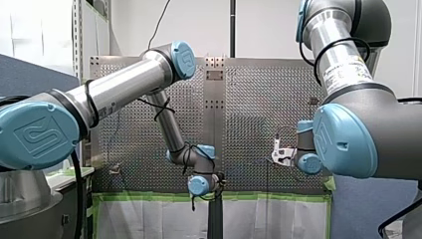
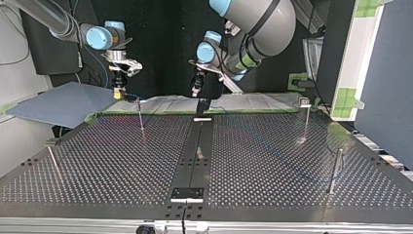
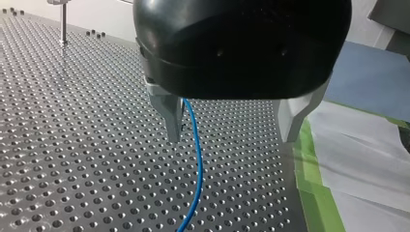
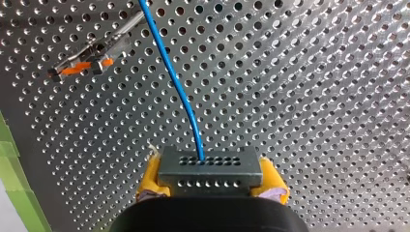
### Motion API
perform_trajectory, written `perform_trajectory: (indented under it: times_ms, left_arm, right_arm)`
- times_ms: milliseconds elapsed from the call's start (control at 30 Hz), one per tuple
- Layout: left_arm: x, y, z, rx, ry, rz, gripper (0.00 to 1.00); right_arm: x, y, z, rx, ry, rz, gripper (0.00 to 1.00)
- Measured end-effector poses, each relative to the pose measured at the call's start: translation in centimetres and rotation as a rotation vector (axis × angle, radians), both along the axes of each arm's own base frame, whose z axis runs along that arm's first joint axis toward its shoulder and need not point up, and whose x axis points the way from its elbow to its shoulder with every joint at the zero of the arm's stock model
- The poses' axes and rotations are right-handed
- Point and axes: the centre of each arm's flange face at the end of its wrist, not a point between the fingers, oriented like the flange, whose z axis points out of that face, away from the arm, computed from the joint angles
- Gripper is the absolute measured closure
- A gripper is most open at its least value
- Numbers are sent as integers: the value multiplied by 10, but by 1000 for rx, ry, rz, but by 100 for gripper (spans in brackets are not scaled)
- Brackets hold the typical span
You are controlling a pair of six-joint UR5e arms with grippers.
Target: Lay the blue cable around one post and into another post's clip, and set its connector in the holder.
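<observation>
- The front view shows a bright, evenly lit room. The white wall glows, and the silver tube of my left arm (image 1: pixel 124 82) carries a long pale highlight.
- The top view is dimmer. A black backdrop stands behind the arms, the perforated table (image 2: pixel 272 161) is dark with faint pale reflections, and a slim post (image 2: pixel 335 170) catches a thin glint.
- In the left wrist view light rakes across the table and the hole rims glint. The black body above my left gripper (image 3: pixel 232 137) is a dark mass with a dull gloss.
- In the right wrist view glare washes the table ahead of my right gripper (image 4: pixel 210 182). The connector (image 4: pixel 209 164) it holds is flatly lit.

Glossy blue cable (image 3: pixel 197 150), shiny metal table (image 3: pixel 72 145)
</observation>
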Motion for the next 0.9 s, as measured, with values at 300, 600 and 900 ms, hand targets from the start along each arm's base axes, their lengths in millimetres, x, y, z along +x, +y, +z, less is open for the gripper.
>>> perform_trajectory:
  times_ms: [300,600,900]
  left_arm:
    - [1,-4,2,-12,-4,-3,0]
    - [9,-8,-3,-16,4,21,0]
    - [28,-20,-7,-12,8,32,0]
  right_arm:
    - [1,1,0,1,0,2,100]
    - [3,1,0,1,0,5,100]
    - [4,2,0,2,0,8,100]
